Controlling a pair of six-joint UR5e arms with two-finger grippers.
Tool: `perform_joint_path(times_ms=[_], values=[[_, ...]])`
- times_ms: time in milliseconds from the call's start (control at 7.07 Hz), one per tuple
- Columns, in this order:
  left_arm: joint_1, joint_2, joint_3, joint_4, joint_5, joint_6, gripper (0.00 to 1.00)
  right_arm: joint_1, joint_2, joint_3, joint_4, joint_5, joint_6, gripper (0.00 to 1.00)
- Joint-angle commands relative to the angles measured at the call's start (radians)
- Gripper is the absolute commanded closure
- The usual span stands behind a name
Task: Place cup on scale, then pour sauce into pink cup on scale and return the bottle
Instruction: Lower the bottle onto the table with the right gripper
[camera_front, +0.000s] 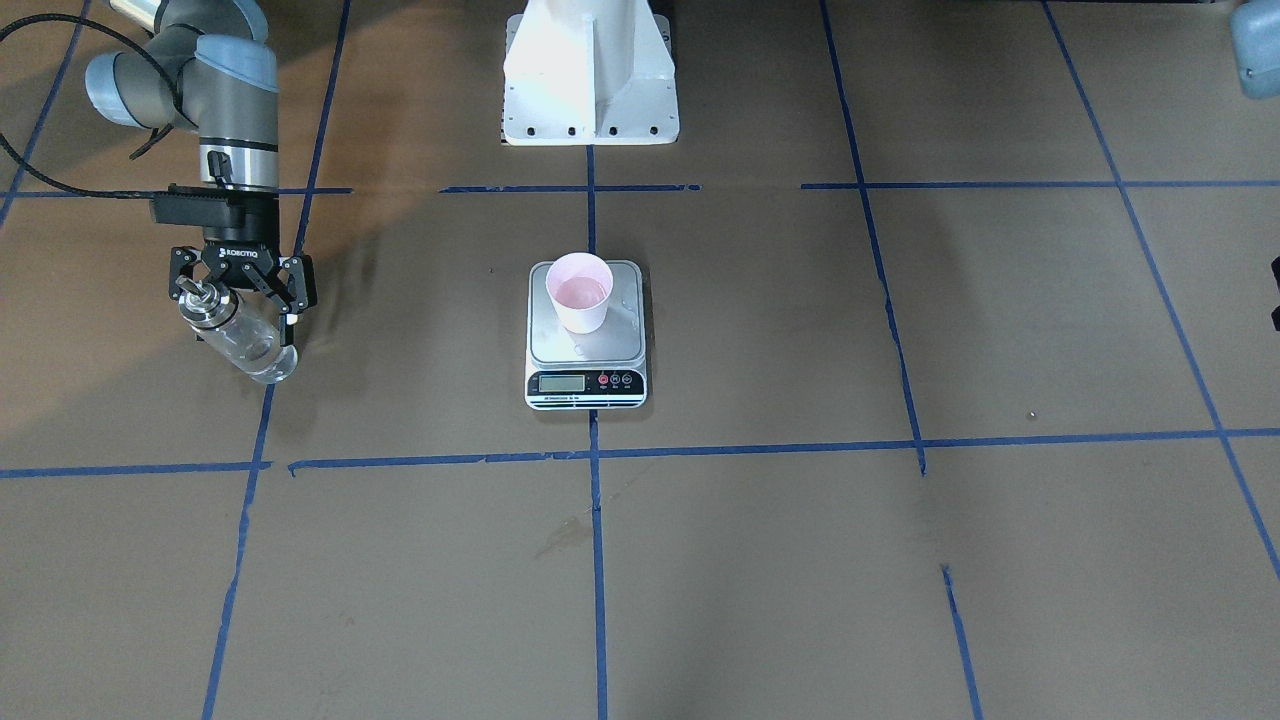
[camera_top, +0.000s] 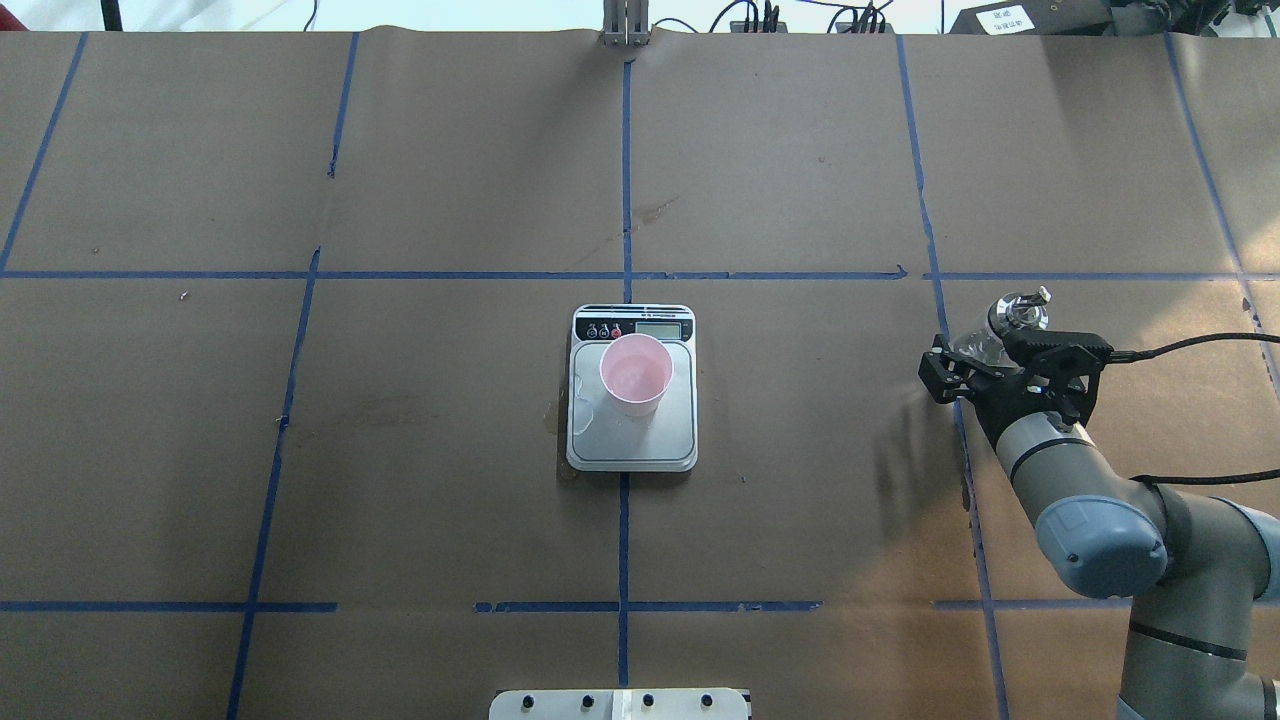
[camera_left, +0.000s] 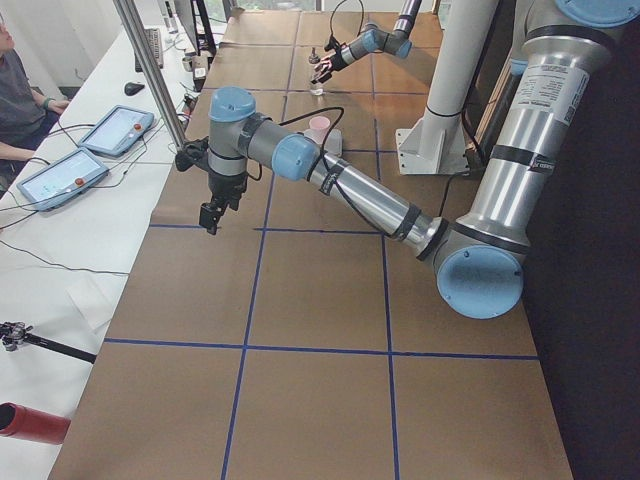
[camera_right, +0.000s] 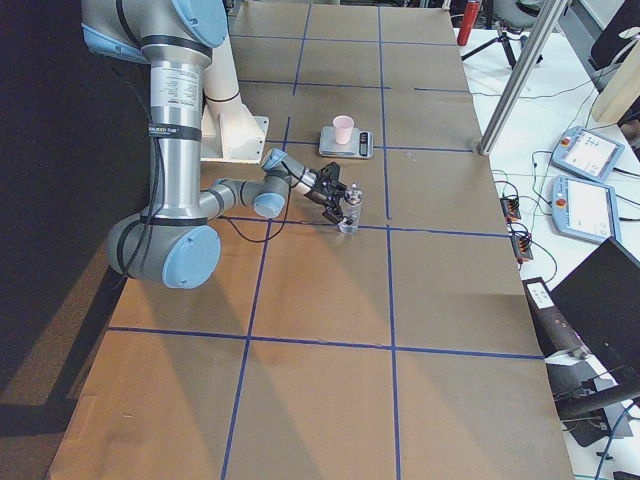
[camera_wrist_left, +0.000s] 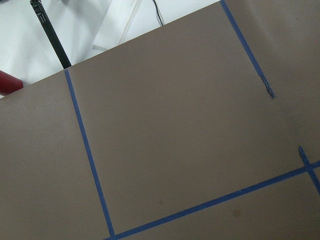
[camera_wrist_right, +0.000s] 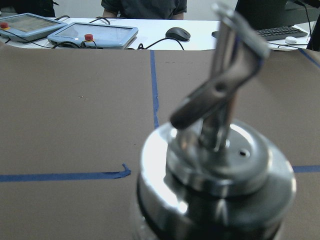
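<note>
The pink cup (camera_front: 580, 292) stands upright on the steel plate of the scale (camera_front: 586, 384) at the table's middle, with a little liquid in it. It also shows in the overhead view (camera_top: 636, 375) on the scale (camera_top: 640, 450). My right gripper (camera_front: 240, 295) is far to the robot's right of the scale, and its fingers stand open around the glass bottle (camera_front: 245, 340). The bottle is upright with its base at or just above the table (camera_right: 347, 222). Its silver cap and spout fill the right wrist view (camera_wrist_right: 215, 170). My left gripper (camera_left: 210, 215) hangs over the table's left end; it is open.
The white robot pedestal (camera_front: 590, 90) stands behind the scale. Blue tape lines (camera_top: 625, 270) grid the brown paper. Operator tablets (camera_right: 585, 150) and desks lie beyond the table's far edge. A wet patch (camera_top: 585, 400) shows on the scale plate beside the cup.
</note>
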Motion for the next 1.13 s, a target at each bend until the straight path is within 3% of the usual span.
perform_joint_path(times_ms=[0, 283, 565, 990], values=[[0.0, 0.0, -0.003, 0.0, 0.001, 0.0, 0.0, 0.004, -0.006, 0.021, -0.005, 0.072, 0.0, 0.0], [0.0, 0.0, -0.008, 0.0, -0.001, -0.002, 0.0, 0.006, -0.096, 0.099, -0.011, 0.167, -0.001, 0.0], [-0.001, 0.002, -0.014, 0.0, -0.001, -0.002, 0.0, 0.006, -0.13, 0.262, -0.255, 0.299, -0.002, 0.0], [-0.003, 0.005, -0.017, 0.0, 0.001, -0.002, 0.0, 0.099, -0.12, 0.414, -0.562, 0.659, -0.047, 0.0]])
